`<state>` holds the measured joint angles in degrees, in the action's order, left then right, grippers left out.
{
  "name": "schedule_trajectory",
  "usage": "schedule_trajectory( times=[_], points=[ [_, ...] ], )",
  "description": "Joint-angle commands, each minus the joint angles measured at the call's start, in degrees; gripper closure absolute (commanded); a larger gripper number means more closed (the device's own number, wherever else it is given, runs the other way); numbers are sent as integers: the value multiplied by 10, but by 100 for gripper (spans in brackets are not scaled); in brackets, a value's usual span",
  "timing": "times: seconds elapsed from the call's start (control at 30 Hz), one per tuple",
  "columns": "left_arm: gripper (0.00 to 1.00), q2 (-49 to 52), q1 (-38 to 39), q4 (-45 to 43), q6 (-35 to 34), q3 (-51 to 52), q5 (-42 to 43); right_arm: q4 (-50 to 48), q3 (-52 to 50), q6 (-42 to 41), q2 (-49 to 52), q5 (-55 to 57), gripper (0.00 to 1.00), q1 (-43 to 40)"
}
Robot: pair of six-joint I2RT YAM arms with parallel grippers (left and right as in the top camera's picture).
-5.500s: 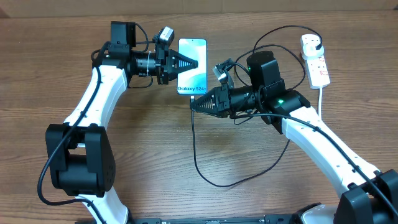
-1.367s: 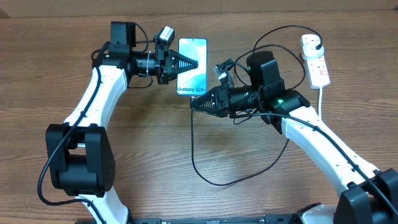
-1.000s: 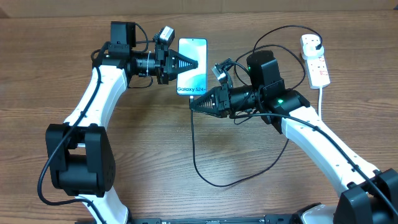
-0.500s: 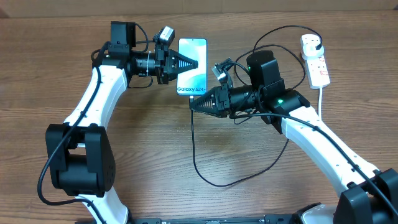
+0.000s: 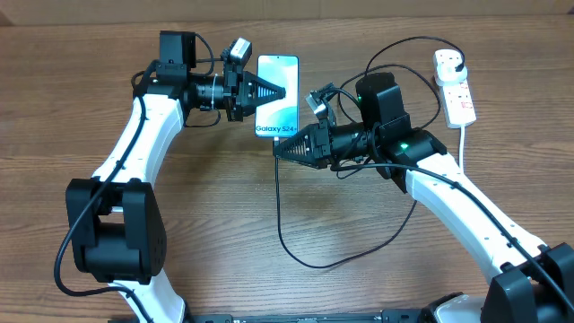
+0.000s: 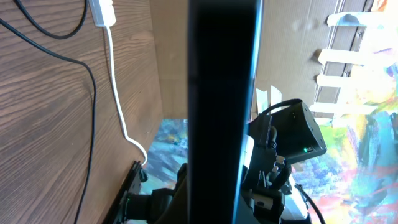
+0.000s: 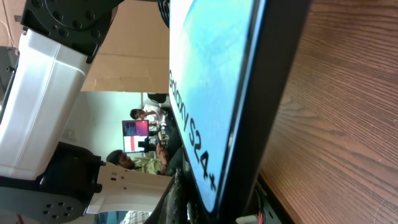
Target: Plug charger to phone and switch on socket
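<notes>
The phone (image 5: 277,109), with its blue-teal "Galaxy S24+" screen facing up, is held at its left edge by my left gripper (image 5: 287,92), which is shut on it. My right gripper (image 5: 276,152) is shut on the charger's small connector at the phone's bottom edge. The thin black charger cable (image 5: 309,264) loops toward the table front, then runs back to a black plug (image 5: 455,61) in the white socket (image 5: 459,100) at the far right. The left wrist view shows the phone (image 6: 221,93) edge-on as a dark bar. The right wrist view shows its screen (image 7: 208,81) close up.
The socket's thick white cord (image 5: 462,144) runs toward the front beside my right arm, and it also shows in the left wrist view (image 6: 117,93). More black cable loops lie behind the right arm (image 5: 395,49). The table is bare wood (image 5: 224,215).
</notes>
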<state>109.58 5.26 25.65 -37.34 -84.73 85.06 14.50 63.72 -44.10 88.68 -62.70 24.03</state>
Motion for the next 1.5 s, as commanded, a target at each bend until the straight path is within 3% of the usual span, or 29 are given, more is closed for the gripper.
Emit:
schedule_trajectory(
  times=[0.0,1.47],
  points=[
    [96,-5,0,-2,1,-9,18,-5,1,6,1,3,96,1],
    [96,-5,0,-2,14,-9,46,-40,1,-27,7,27,96,-21]
  ],
)
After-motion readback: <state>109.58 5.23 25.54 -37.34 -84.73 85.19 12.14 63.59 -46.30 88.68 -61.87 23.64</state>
